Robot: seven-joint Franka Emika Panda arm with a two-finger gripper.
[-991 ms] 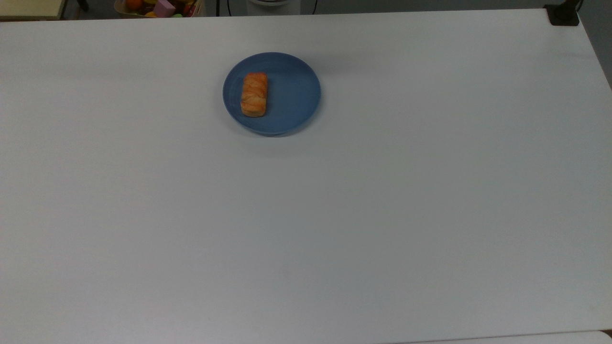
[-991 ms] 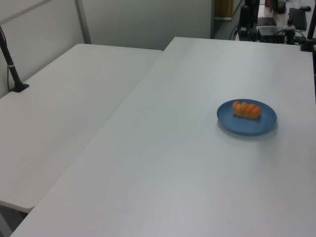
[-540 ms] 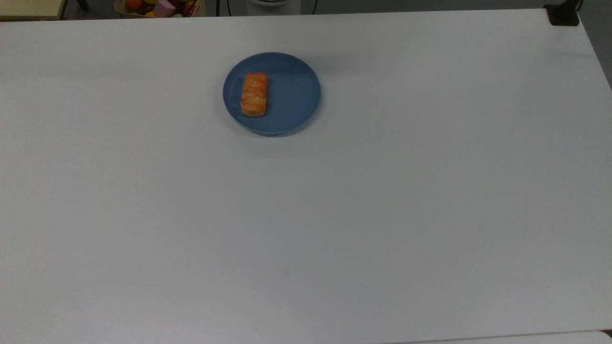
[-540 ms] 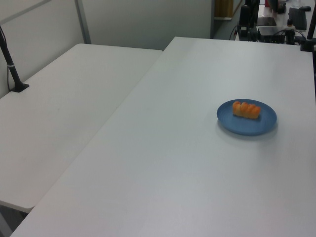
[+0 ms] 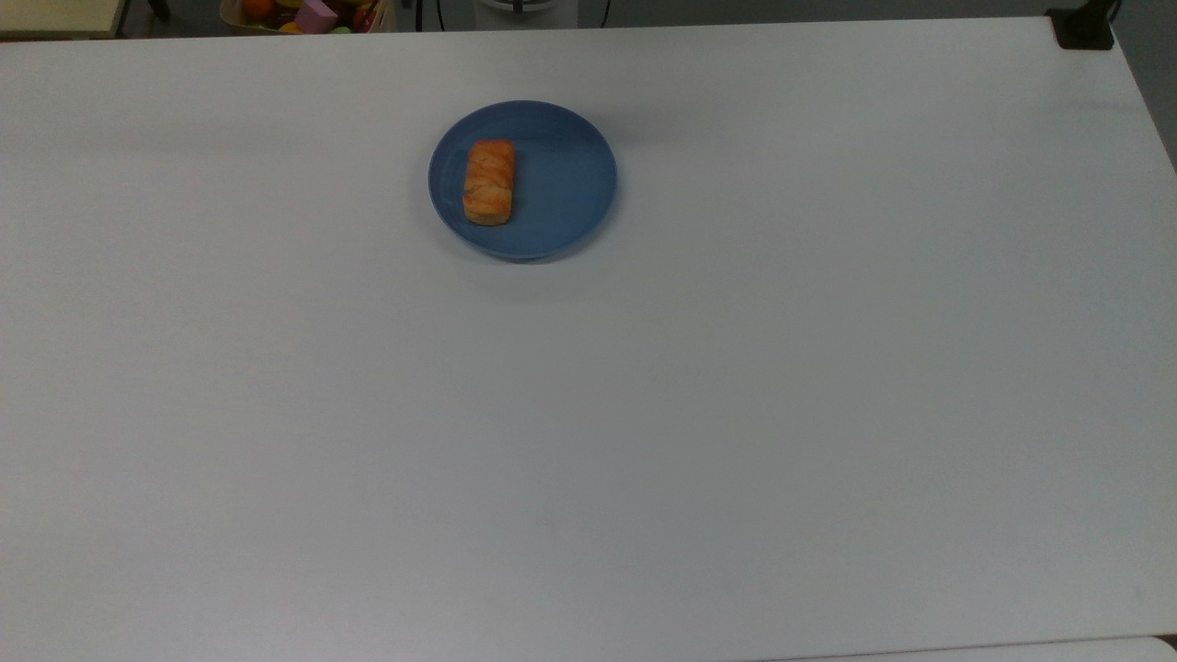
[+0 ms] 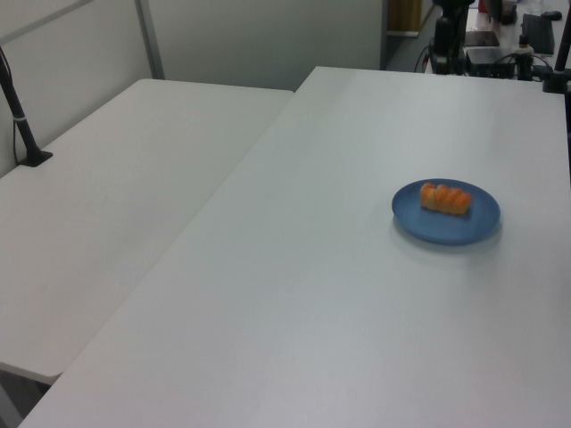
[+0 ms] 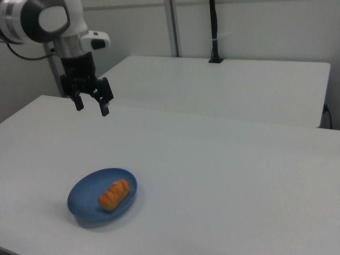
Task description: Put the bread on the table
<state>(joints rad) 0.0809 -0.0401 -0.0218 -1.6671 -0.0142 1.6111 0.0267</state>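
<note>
With the end effector [image 7: 92,104] spread apart high above, we should descend onto the bread [image 7: 113,194] below it, pinching its long sides.

Table [image 5: 736,414] – smooth matt white top, laminate-like, faint soft sheen; bread [image 5: 489,181] – glazed, slightly glossy golden-orange crust, lumpy top, paler duller sides; plate [image 5: 570,184] – smooth blue, satin finish, looks like plastic or glazed ceramic; gripper [image 7: 92,105] – matt black fingers, hard plastic or metal; arm [image 7: 42,18] – glossy white shell, grey joint caps
</note>
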